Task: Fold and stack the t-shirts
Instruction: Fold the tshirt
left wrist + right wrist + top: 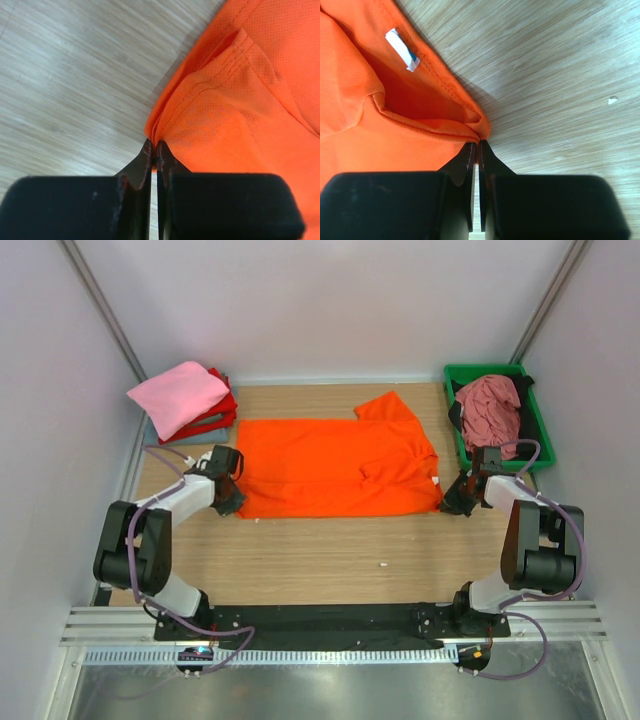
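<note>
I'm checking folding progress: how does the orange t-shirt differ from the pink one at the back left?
The orange t-shirt lies partly folded; the pink t-shirt is folded atop a red t-shirt. The orange one covers far more area than the pink one. The left pincer and right pincer each pinch a near corner of the orange one; nothing touches the pink one. Both are plain cloth.

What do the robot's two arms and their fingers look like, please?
The left arm and right arm both have pale grey links between chunky black joint housings, with lilac cables looping alongside. Their fingers are black, tapering from broad blocks to thin wedge tips.
</note>
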You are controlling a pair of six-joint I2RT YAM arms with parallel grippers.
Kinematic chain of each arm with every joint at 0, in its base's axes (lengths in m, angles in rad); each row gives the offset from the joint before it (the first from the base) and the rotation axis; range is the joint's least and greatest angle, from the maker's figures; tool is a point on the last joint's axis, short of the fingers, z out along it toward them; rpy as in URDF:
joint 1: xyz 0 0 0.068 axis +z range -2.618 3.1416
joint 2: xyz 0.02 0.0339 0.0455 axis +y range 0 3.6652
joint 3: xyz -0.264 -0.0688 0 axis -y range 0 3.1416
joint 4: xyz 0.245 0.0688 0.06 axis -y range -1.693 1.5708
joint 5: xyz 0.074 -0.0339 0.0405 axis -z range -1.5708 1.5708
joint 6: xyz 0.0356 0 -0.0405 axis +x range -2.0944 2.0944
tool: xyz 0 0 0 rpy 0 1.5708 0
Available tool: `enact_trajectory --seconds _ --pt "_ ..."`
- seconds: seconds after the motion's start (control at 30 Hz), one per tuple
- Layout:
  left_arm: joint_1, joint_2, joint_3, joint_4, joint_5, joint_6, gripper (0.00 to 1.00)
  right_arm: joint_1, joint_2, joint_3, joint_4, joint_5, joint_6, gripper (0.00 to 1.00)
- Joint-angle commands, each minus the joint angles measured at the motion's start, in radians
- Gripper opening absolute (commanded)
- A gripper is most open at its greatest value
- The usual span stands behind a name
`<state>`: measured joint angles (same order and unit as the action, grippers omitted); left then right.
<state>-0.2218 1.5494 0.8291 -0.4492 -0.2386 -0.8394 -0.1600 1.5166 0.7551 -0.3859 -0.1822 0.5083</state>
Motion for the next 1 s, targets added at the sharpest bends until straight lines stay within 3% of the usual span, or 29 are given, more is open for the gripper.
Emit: enact_trajectory --seconds 0.0,0.47,0.73,0.83,0.9,0.93,0.97 --pt "0.002 -0.06 0.021 -0.074 -0.042 -0.018 0.0 0.0 -0.027 -0.01 -0.048 0.059 0.01 0.01" --pt "0.004 -0.337 -0.057 -0.272 -0.039 -0.046 0.0 -0.001 -0.334 -0.057 -0.246 0.079 0.093 0.01" --pt "0.004 -0.509 -0.088 -0.385 0.01 -0.082 0.1 -0.001 -0.51 -0.057 -0.399 0.026 0.121 0.02" --pt "0.001 -0.583 -0.097 -0.434 0.015 -0.101 0.18 0.008 -0.591 -0.057 -0.452 -0.009 0.122 0.12" --pt "-0.007 -0.627 -0.102 -0.44 0.039 -0.122 0.33 0.008 -0.628 -0.05 -0.505 -0.026 0.136 0.3" --pt "-0.007 -0.661 -0.099 -0.46 0.059 -0.131 0.43 0.007 -0.675 -0.046 -0.516 -0.034 0.139 0.49" --pt "-0.007 -0.676 -0.096 -0.47 0.068 -0.136 0.56 0.007 -0.694 -0.04 -0.531 -0.019 0.141 0.59"
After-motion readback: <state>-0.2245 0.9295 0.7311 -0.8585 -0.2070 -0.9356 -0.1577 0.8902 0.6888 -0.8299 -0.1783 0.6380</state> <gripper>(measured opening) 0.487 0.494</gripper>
